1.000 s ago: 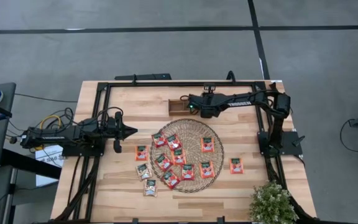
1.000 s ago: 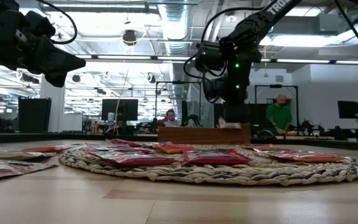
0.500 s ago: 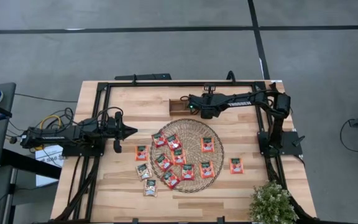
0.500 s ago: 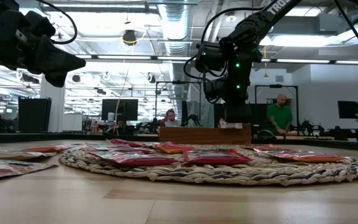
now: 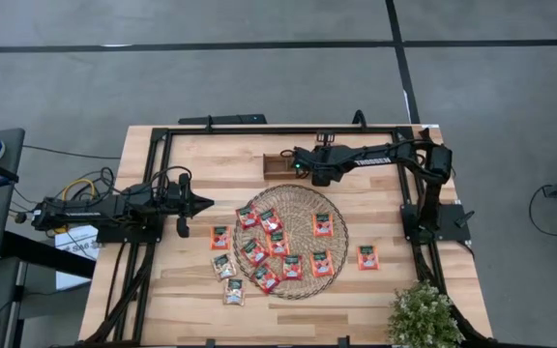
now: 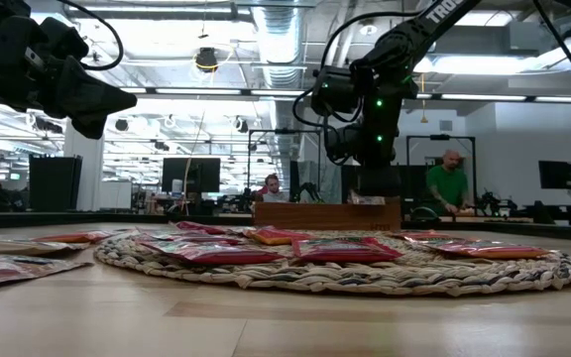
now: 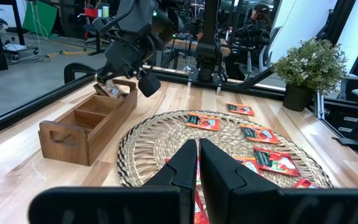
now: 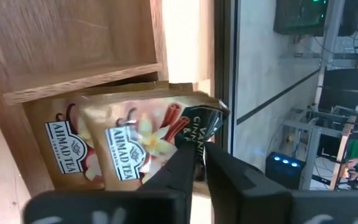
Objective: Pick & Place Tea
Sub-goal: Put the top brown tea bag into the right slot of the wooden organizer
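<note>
Several red-orange tea sachets (image 5: 278, 244) lie flat on the round woven mat (image 5: 303, 198). Others lie on the table beside it, among them two pale ones (image 5: 228, 278). The brown wooden tray (image 5: 277, 166) stands behind the mat. My right gripper (image 5: 303, 168) slants down into the tray's right-end compartment, opening on a pale sachet (image 8: 148, 134). That sachet lies on another pale sachet (image 8: 61, 149). My left gripper (image 5: 204, 203) waits shut and level, left of the mat. My right gripper is releasing the pale sachet at its dark-printed corner (image 8: 199, 140), between the tips of its two fingers. The fingers slant down from above. The sachet lies tilted inside the compartment, on the sachet beneath it and against the tray's wall.
A potted plant (image 5: 422, 317) stands at the table's near right corner. One red-orange sachet (image 5: 367, 257) lies alone right of the mat. A black frame (image 5: 259, 130) runs around the table. People (image 6: 449, 183) show in the room beyond.
</note>
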### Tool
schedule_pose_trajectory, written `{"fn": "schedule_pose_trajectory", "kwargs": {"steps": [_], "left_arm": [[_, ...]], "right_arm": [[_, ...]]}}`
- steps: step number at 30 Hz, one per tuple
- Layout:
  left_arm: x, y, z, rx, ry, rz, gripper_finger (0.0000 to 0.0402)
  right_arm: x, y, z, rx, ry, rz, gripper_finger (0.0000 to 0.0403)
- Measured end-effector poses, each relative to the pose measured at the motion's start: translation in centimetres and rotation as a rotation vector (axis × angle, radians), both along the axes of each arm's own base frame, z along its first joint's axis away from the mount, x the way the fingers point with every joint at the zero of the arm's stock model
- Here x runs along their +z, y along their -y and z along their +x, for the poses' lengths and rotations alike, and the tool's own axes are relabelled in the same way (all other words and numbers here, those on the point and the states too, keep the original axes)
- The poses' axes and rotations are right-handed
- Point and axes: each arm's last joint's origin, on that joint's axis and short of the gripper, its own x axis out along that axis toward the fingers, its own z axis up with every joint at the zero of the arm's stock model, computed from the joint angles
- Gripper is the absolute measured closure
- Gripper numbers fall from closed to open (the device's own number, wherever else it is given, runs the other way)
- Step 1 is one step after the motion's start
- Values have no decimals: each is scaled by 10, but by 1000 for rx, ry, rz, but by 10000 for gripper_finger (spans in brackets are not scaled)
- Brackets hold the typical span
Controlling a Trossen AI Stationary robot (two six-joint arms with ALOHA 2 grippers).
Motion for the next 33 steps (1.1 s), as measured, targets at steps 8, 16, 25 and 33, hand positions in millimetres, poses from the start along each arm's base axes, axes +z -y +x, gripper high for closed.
{"fn": "schedule_pose_trajectory", "kwargs": {"steps": [8,16,25,33], "left_arm": [[0,0,0,0,0,0,393],[0,0,0,0,0,0,394],[0,0,0,0,0,0,394],[0,0,0,0,0,0,393]], "right_arm": [[0,0,0,-2,-3,-7,329],[4,0,-1,-3,-31,-7,328],[15,6,5,-15,5,-23,328],[16,22,-2,-114,28,-75,328]]}}
